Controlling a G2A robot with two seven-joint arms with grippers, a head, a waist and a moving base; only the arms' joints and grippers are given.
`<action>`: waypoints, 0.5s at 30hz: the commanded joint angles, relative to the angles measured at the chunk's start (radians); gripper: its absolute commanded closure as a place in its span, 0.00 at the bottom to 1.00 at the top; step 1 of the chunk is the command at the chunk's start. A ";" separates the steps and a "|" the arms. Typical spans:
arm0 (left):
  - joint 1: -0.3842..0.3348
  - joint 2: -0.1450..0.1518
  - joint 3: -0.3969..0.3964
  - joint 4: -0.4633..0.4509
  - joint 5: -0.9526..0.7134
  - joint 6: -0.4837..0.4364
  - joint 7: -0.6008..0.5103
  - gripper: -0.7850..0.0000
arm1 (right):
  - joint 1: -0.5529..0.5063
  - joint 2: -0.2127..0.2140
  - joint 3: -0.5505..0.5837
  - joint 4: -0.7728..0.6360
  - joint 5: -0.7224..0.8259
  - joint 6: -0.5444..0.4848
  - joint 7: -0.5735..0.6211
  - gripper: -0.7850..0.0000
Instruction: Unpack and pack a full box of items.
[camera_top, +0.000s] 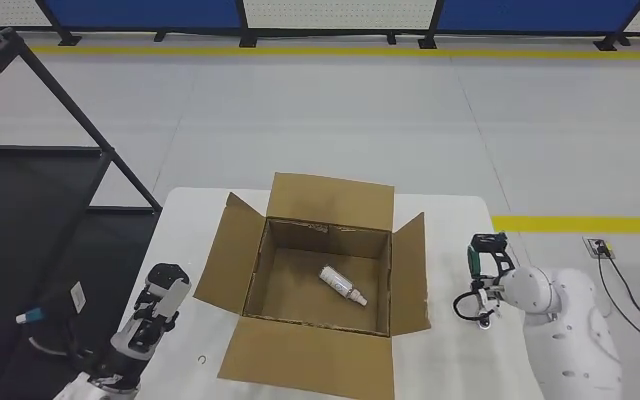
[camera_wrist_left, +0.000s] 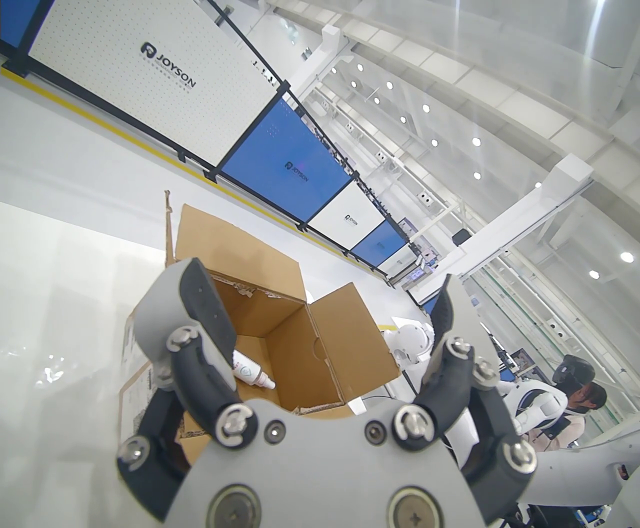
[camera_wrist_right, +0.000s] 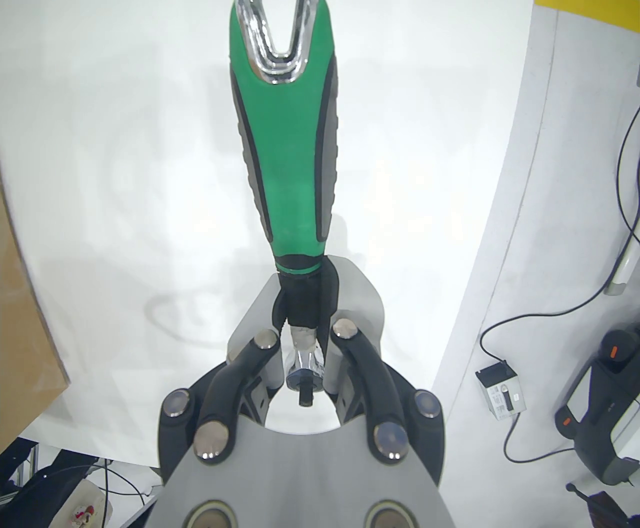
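An open cardboard box (camera_top: 400, 285) stands in the middle of the white table (camera_top: 190, 220), its flaps spread outward. Inside lies a small white bottle (camera_top: 342, 284), seen also in the left wrist view as the white bottle (camera_wrist_left: 252, 372) on the box floor (camera_wrist_left: 260, 350). My right gripper (camera_wrist_right: 302, 305) is shut on a green-handled tool (camera_wrist_right: 287, 150), held above the table to the right of the box; in the top view the tool (camera_top: 487, 254) shows at the table's right edge. My left gripper (camera_wrist_left: 320, 300) is open and empty, raised above the table's front left (camera_top: 160, 290).
Beyond the table's right edge the floor holds cables and a small box-like device (camera_wrist_right: 500, 387). A black frame (camera_top: 60, 110) stands to the left of the table. Bare table surface lies on both sides of the box.
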 joint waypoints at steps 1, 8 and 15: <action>0.000 0.000 0.000 0.000 0.000 0.000 0.000 0.00 | 0.012 0.002 -0.005 0.023 -0.003 -0.001 -0.004 1.00; 0.000 0.000 0.000 0.000 0.000 0.000 0.000 0.00 | 0.032 0.012 -0.008 0.073 -0.016 0.003 0.002 1.00; 0.000 0.000 0.000 0.000 0.000 0.000 0.000 0.00 | 0.040 0.019 -0.015 0.096 -0.008 0.005 0.000 0.79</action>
